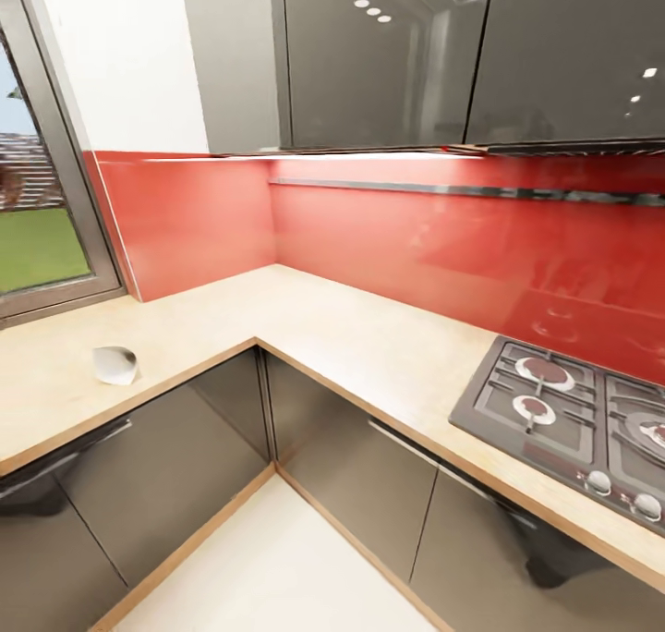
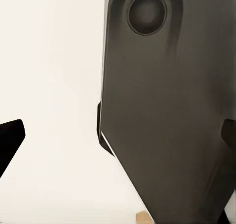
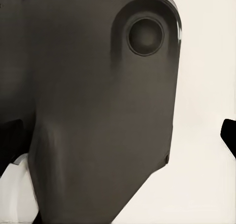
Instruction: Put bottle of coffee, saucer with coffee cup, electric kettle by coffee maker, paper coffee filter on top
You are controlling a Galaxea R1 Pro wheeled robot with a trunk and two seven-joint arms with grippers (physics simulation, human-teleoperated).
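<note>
The paper coffee filter [image 1: 114, 365] lies on its side on the left run of the countertop [image 1: 351, 336], close to that run's front edge and well short of the inner corner where the two runs meet. It is a small white cone with nothing touching it and bare wood-look surface all around. From the head view no claw is near it. The left gripper [image 2: 118, 135] shows as two dark fingertips [image 2: 10, 140] at opposite sides of the left wrist view, spread wide apart with nothing between them but a grey robot body panel [image 2: 172, 116] and pale floor behind. The right gripper [image 3: 118, 140] looks the same in the right wrist view: its fingertips [image 3: 228, 135] stand far apart, holding nothing, in front of the same kind of grey panel. Past the corner, the right run of the countertop carries a dark gas hob [image 1: 577, 415] set toward its far right end. Behind both runs rises a red backsplash [image 1: 388, 235], with glossy grey wall cabinets [image 1: 388, 54] above, grey cabinet fronts [image 1: 185, 466] below and a window [image 1: 37, 216] at the left end.
</note>
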